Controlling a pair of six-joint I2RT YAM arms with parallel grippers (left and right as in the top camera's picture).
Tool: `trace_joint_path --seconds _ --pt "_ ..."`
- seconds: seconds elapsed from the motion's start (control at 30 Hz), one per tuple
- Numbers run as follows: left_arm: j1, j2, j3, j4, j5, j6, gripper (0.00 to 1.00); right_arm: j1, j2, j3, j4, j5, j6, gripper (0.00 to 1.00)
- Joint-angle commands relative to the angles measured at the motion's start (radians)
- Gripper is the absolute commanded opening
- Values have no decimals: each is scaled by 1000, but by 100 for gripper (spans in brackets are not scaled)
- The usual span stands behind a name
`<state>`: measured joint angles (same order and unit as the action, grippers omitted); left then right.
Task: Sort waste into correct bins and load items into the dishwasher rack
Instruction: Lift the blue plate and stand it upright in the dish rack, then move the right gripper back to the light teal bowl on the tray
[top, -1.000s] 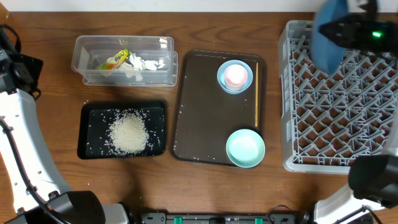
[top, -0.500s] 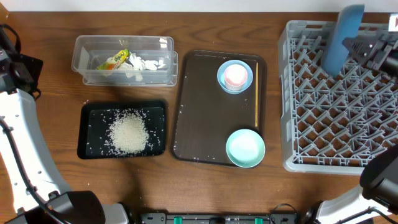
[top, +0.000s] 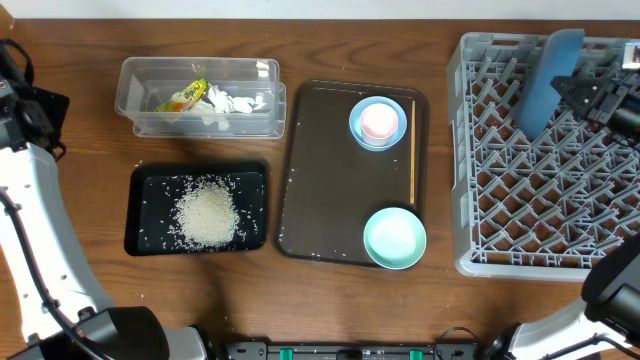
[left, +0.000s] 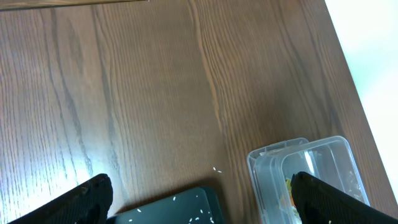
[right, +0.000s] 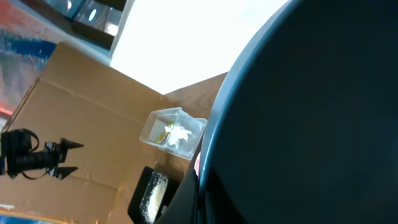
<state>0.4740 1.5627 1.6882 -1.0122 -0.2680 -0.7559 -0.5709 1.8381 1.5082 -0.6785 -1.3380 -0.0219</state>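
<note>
The dark blue plate (top: 545, 78) stands on edge between the pegs at the back of the grey dishwasher rack (top: 520, 220). My right gripper (top: 588, 97) is shut on its rim. In the right wrist view the plate (right: 311, 118) fills the right half of the frame, with one black finger (right: 211, 186) pressed against it. On the brown tray (top: 330, 170), a pink cup (top: 378, 120) sits in a light blue bowl (top: 378, 135), with chopsticks (top: 413, 165) and a second bowl (top: 394, 238). Rice (top: 207, 215) lies in the black tray (top: 145, 230). A wrapper (top: 183, 97) and tissue (top: 235, 103) lie in the clear container (top: 200, 70). My left gripper (left: 202, 190) hangs open at the far left.
A few stray rice grains lie on the wood near the black tray's corner (left: 186, 199) and along the brown tray's left and front edges. The rack's upright pegs crowd round the plate. The left arm (top: 30, 200) runs down the table's left side.
The right gripper has carried the plate down and to the right, from high over the rack's back left to standing among the pegs. The left arm has not moved.
</note>
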Motion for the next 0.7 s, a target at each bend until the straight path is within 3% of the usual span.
trace_joint_path --seconds 0.0,0.17,0.47,0.67 --pt "2 0 -3 -1 -6 -1 93 -11 -3 -3 -29 106 34 1" --pt "2 0 -3 -1 -6 -1 93 -11 -3 -3 -34 172 46 3" --pt "2 0 -3 -1 -6 -1 93 -11 -33 -3 -125 597 159 33" --pt "2 0 -3 -1 -6 -1 93 -11 -123 -3 -184 795 200 34"
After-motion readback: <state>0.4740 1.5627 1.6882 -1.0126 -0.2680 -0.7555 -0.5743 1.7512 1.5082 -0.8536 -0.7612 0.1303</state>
